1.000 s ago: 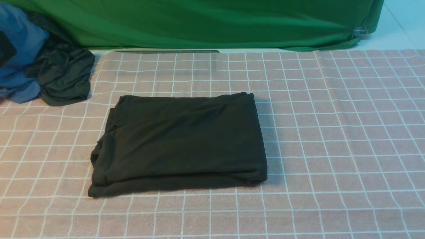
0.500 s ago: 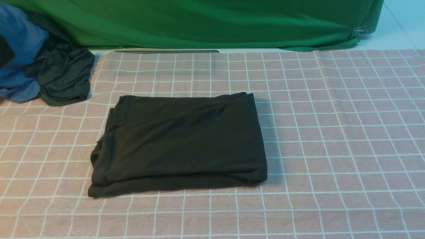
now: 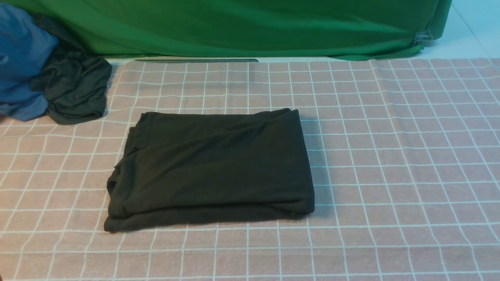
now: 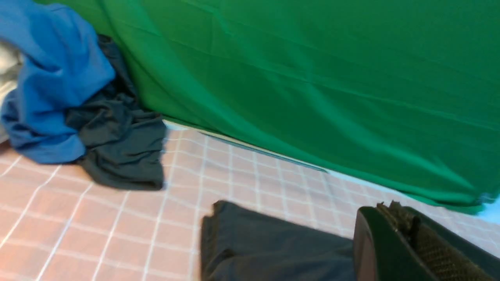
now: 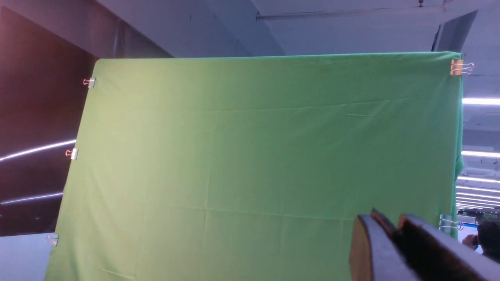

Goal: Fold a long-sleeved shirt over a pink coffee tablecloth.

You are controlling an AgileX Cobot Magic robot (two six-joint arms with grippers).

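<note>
**Folded dark shirt lies on the checked pink cloth**

Behind the work surface hangs one plain bright green cloth backdrop [image 3: 250, 27], held along its edges by metal binder clips [image 5: 89, 82]; five clips show in the right wrist view. Spread across the surface is one broad dusty-pink tablecloth [image 3: 390, 156] with a grid of thin white lines.

On this tablecloth, a little left of centre in the front view, lies the single large very dark green-black long-sleeved shirt [image 3: 213, 168], folded into a flat, roughly rectangular bundle of several layers. Its long axis runs left to right. The right edge is straight and neat; the left edge is looser, with layered folds showing at the near left corner. Neither collar nor print can be seen.

At the far left, well apart from the shirt, sits one bunched heap: a smaller dark garment [image 3: 74, 89] crumpled against blue cloth [image 3: 21, 54], partly resting on the tablecloth's edge. No container is in view.

Neither arm appears in the front view. The left gripper [image 4: 406, 242] shows only in its wrist view, off to the near left of the shirt, its dark jaws pressed together and empty. The right gripper [image 5: 392, 242] is raised and faces the green backdrop; its jaws stand close, and whether they are slightly parted or closed cannot be told. It holds nothing.
</note>
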